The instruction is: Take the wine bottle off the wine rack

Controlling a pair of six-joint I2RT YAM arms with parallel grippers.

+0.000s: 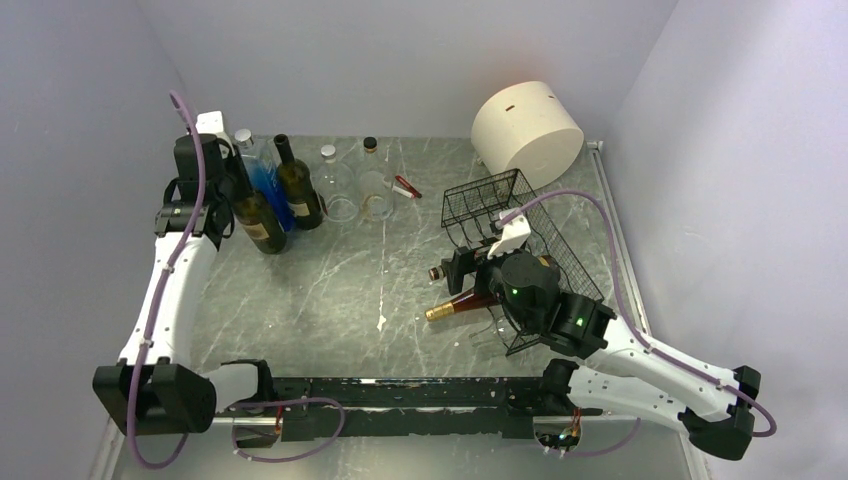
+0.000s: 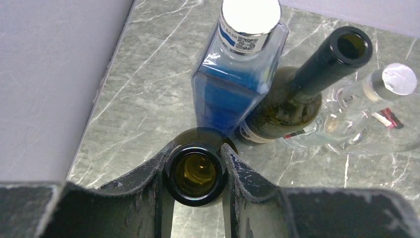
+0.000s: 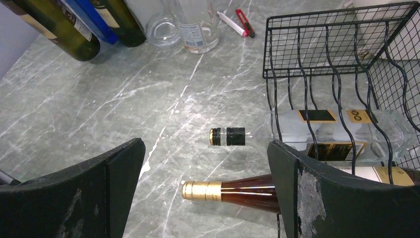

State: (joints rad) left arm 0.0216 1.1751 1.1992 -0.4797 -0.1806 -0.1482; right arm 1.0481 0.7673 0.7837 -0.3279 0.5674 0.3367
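Left claw (image 2: 195,163) clamps the neck of an upright green wine bottle (image 1: 258,215) at 10 o'clock on the surface (image 1: 350,280) (a blue bottle (image 2: 233,94) just beside it). Right claw (image 3: 205,146) gapes wide, holding nothing, over the wine rack (image 1: 500,205) at 3 o'clock, where an amber bottle (image 3: 237,191) and a clear bottle (image 3: 257,136) lie with necks pointing toward 9 o'clock.

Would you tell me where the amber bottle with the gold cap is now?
Top view: the amber bottle lies on its side right of centre, body in the wine rack, neck poking out leftward beside the clear bottle.
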